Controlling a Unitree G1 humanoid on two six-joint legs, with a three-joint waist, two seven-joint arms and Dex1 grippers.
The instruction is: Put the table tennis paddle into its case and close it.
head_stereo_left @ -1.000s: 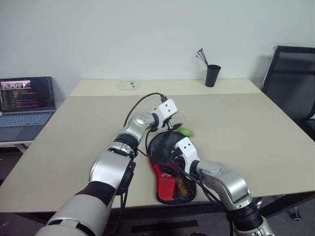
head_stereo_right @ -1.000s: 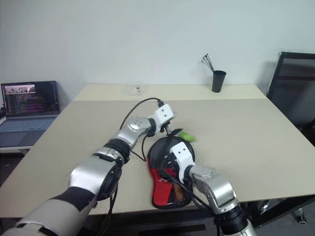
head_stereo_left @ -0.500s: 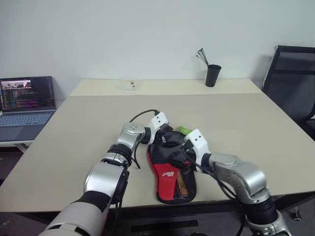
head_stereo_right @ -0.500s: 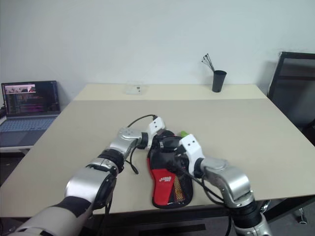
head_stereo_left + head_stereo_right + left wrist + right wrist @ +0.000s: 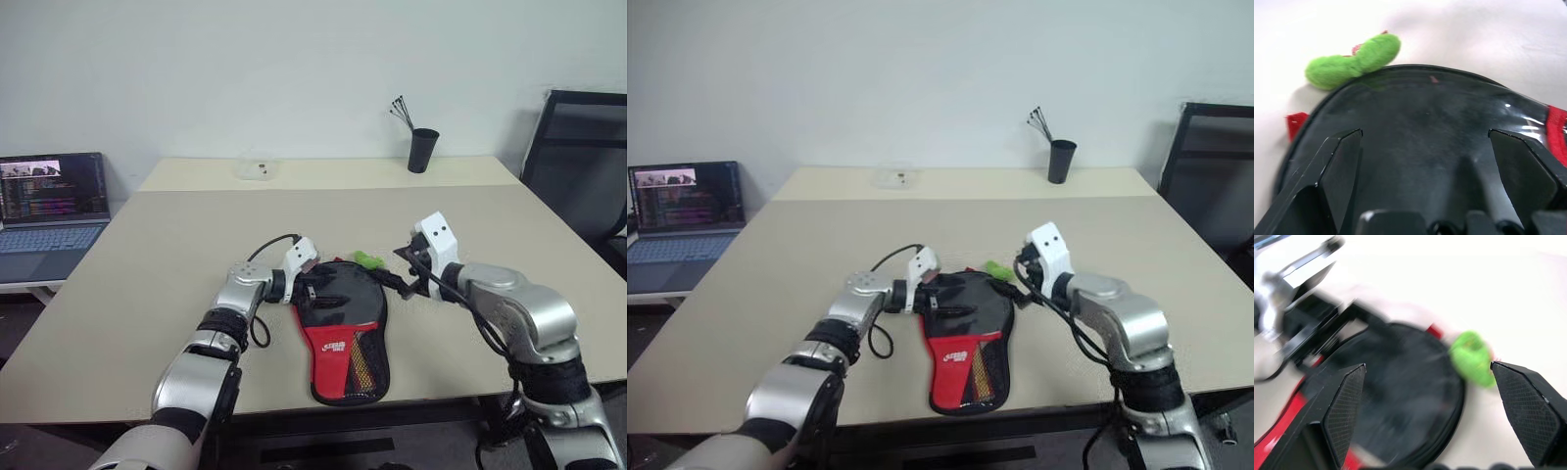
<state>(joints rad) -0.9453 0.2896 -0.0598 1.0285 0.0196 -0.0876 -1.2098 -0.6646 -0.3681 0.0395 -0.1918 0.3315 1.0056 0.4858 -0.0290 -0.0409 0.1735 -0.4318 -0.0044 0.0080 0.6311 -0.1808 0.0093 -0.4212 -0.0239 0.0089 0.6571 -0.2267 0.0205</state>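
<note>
my left pincer [image 5: 328, 285] is wide open, empty, low at the round end of the case [image 5: 343, 328]; my right pincer [image 5: 401, 274] is wide open, empty, lifted off the case's right side. case lies flat on the bench [image 5: 176, 245]. risk: left fingers could shove the soft case. can't tell if the paddle is inside or if the zip is shut.

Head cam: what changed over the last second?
The right gripper lifted off the case and swung out to the right; it now hangs open beside the case's right edge. The left gripper came down and back from above the case's far end to its left rim, open. Nothing was gripped or released. The case, the green ring, the cup and the laptop kept their places.
</note>
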